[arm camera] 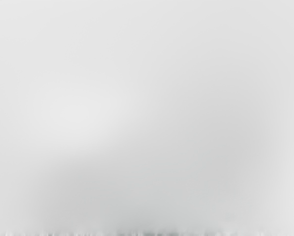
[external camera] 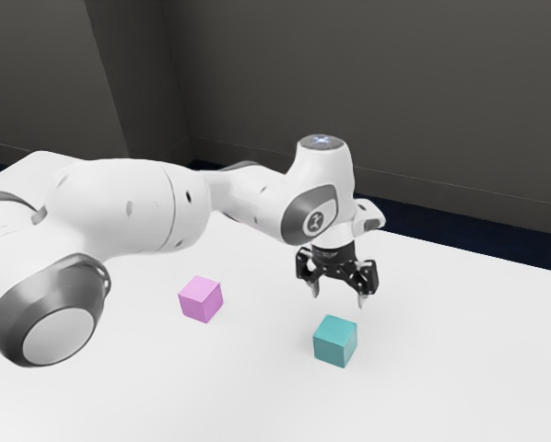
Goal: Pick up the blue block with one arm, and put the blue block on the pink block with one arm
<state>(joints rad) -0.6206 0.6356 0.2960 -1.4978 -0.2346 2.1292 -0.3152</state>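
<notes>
Exterior view: at the centre of the frame, gripper [external camera: 338, 295] pointing down at the white table [external camera: 460, 368], jaws spread wide, nothing between them. Just below in the frame, blue block [external camera: 335, 339], flat on the table, roughly in line with the gap between the fingertips [external camera: 361, 302] yet apart from both, untouched. Left of centre and slightly higher in the frame, pink block [external camera: 200, 298], also on the table, well apart from the blue block and from the gripper, bare on top. From the left edge, white arm [external camera: 119, 221] reaching in toward the centre.

Wrist view: pale, blurred table surface [arm camera: 147, 98] under the hand.
</notes>
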